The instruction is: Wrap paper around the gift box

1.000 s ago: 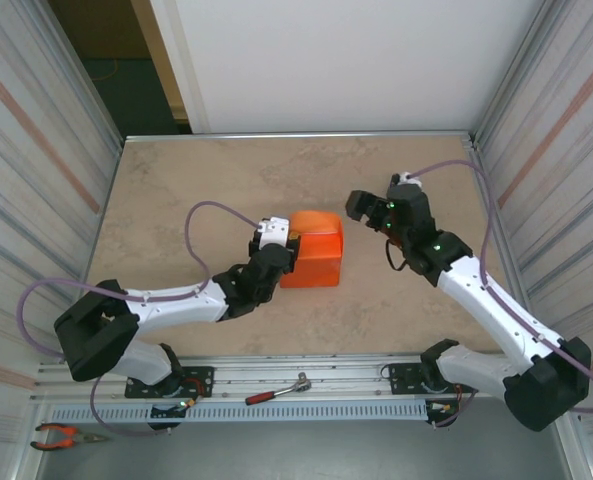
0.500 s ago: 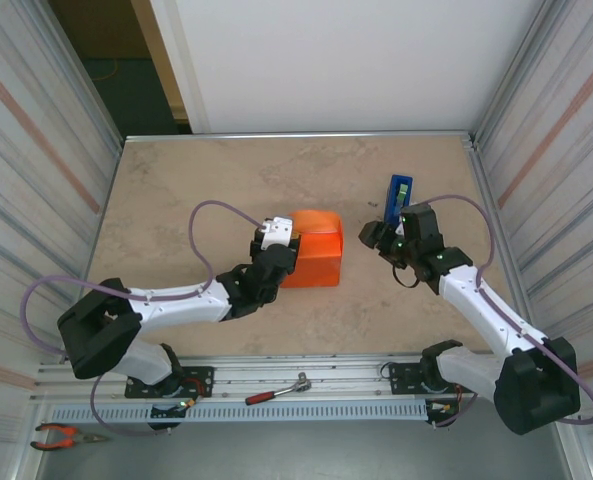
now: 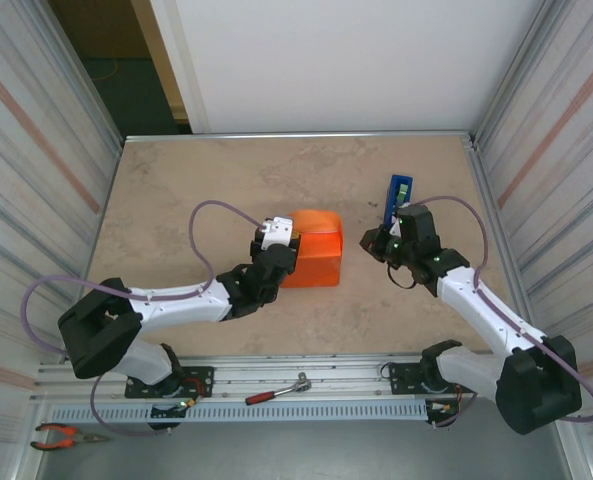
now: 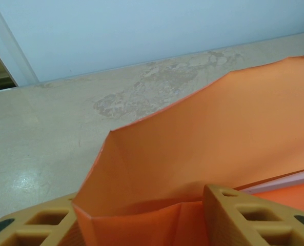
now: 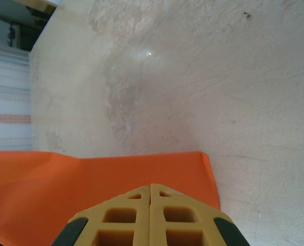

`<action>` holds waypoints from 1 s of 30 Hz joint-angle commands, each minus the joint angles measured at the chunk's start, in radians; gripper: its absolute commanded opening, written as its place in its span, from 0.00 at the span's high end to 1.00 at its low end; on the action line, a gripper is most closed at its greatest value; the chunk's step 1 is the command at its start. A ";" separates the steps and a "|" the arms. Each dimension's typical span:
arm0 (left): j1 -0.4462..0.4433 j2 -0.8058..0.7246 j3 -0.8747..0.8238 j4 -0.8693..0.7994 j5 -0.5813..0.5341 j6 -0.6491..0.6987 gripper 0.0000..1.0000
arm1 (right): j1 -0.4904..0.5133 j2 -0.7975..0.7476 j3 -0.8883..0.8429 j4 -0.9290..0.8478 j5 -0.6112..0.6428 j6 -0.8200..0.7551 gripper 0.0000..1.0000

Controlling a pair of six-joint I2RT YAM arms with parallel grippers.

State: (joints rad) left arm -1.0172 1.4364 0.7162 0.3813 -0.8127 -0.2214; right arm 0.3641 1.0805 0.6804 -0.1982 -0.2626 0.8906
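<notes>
The gift box (image 3: 316, 255) sits mid-table, the paper (image 4: 234, 133) standing loose around it. The left gripper (image 4: 141, 218) straddles the paper at the box's left end. The right gripper (image 5: 150, 207), clenched on nothing, hovers just right (tape dispenser (image 3: 399, 192) beyond). Folding looks underway; next, the right flap likely needs pressing in.

Bright orange paper (image 3: 316, 228) curls up over what seems the gift box (image 3: 311, 266).

The paper (image 4: 218, 138) is smooth and matt. The tabletop (image 5: 203, 77) looks like mottled stone, faintly glossy.
</notes>
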 commanded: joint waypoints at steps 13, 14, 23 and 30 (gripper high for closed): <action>-0.010 0.043 -0.010 -0.124 -0.029 0.008 0.48 | 0.096 0.115 0.120 0.084 0.031 0.035 1.00; -0.009 0.043 -0.010 -0.125 -0.029 0.006 0.48 | 0.104 0.122 0.129 0.085 0.032 0.033 1.00; -0.011 0.042 -0.014 -0.128 -0.030 -0.001 0.48 | 0.161 0.158 0.156 0.083 0.045 0.023 1.00; -0.011 0.042 -0.015 -0.126 -0.032 -0.001 0.49 | 0.157 0.151 0.154 0.075 0.047 0.008 1.00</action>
State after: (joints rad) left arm -1.0233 1.4418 0.7200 0.3771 -0.8204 -0.2363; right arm 0.5175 1.2354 0.8085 -0.1204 -0.2310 0.9089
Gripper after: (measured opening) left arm 0.512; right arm 0.042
